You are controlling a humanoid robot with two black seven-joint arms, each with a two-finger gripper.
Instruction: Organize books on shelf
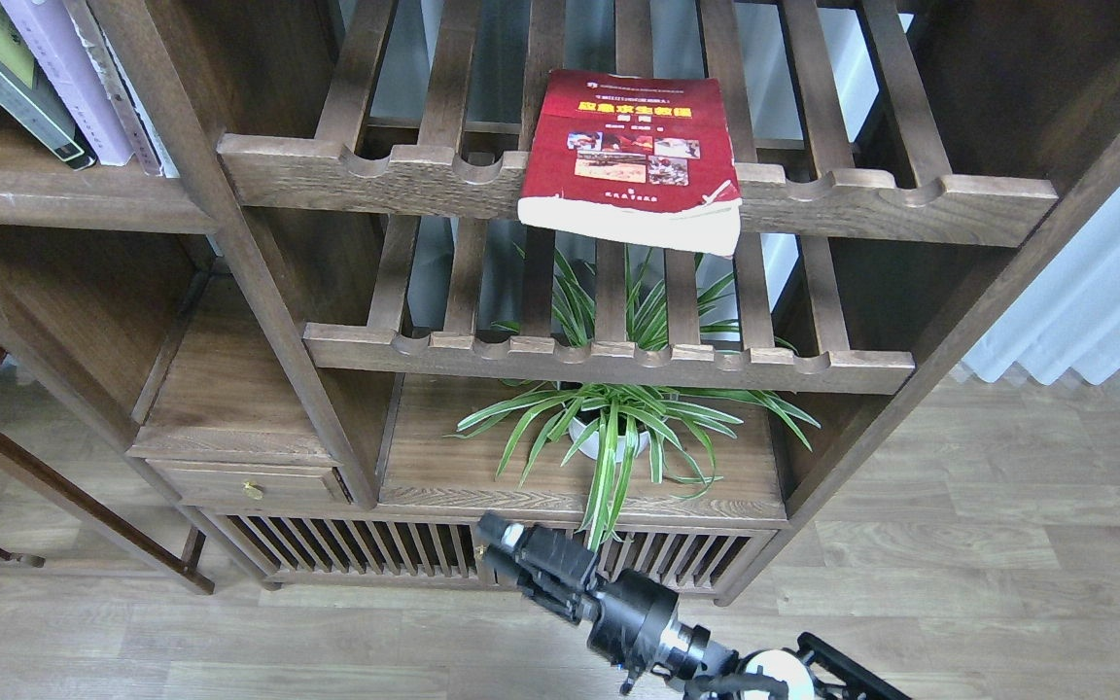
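right gripper (500, 544) low before the cabinet doors, nothing held, finger gap unreadable | red book (630, 156) flat on upper slatted rack (891, 199), front edge overhanging | risk: careless nudge tips it onto plant (618, 428) | shelf (54, 199) far left

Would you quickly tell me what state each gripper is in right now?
Left gripper: not in view.
Right gripper: raised below the bookcase, holding nothing; its fingers are too dark to tell whether open or closed.

Red book (631, 146): yellow title, unreadable
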